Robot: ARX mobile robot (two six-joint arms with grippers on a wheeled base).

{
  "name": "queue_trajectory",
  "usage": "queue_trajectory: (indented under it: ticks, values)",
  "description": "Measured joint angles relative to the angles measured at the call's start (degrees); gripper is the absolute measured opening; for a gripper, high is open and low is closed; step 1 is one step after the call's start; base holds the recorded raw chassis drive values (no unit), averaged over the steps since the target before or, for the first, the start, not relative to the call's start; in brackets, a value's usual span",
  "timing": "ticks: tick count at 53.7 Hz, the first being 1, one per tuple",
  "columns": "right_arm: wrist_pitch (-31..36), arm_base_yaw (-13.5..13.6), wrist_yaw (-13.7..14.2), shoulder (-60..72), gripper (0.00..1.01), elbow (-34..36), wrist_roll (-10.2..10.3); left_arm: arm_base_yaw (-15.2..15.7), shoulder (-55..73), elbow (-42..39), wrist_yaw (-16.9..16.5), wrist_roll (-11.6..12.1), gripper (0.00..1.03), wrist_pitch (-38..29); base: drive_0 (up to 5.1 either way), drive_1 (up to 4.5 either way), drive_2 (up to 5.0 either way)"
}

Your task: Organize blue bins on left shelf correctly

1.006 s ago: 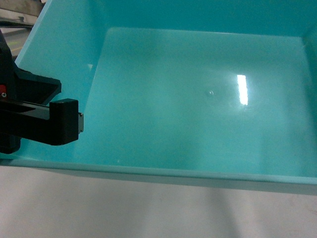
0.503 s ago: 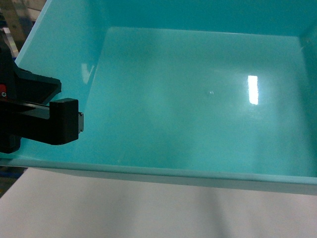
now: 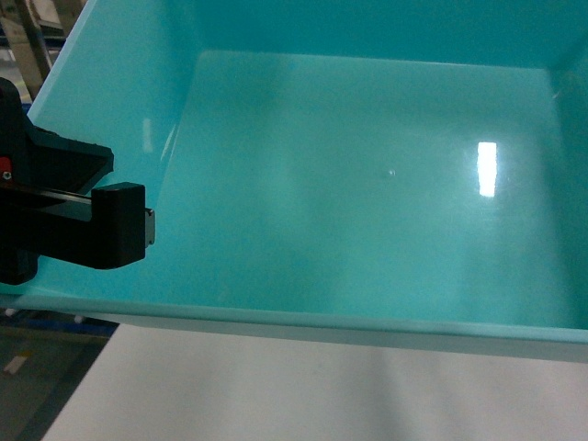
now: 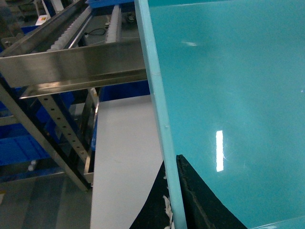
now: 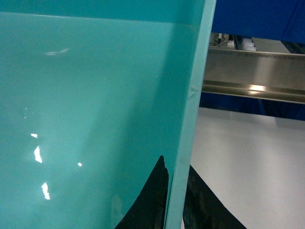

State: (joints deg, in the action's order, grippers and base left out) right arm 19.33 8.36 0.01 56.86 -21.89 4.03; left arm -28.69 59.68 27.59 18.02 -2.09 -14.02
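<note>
- One blue bin [image 3: 367,184] fills nearly the whole head view, seen from above; its glossy floor is bare and carries one bright rectangular reflection.
- Left gripper [image 3: 119,225]: the black body sits at the bin's left wall in the head view. In the left wrist view, dark jaws stand on both sides of the bin's thin rim [image 4: 159,114], one inside and one outside, clamped on the wall.
- Right gripper [image 5: 174,200]: in the right wrist view, black jaws likewise straddle the bin's right-hand rim [image 5: 190,109], one on each face of the wall, holding it. This gripper does not appear in the head view.
- The bin's near rim runs across the lower part of the head view, with a white tabletop [image 3: 322,395] showing beneath it.
- Left shelf [image 4: 71,62]: a stainless-steel rack with roller tracks stands beside the bin, beyond its left rim in the left wrist view. The bin is not on it.
- A steel rail [image 5: 257,76] also shows past the bin's right rim, with dark blue behind it.
</note>
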Motion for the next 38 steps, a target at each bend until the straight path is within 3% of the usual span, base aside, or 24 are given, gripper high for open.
queue_trajectory:
  ticks: [38]
  values:
    - [0.22, 0.02, -0.02, -0.11, 0.07, 0.00, -0.02, 0.00, 0.00, 0.00, 0.09, -0.02, 0.02, -0.07, -4.9, 3.11, 1.7]
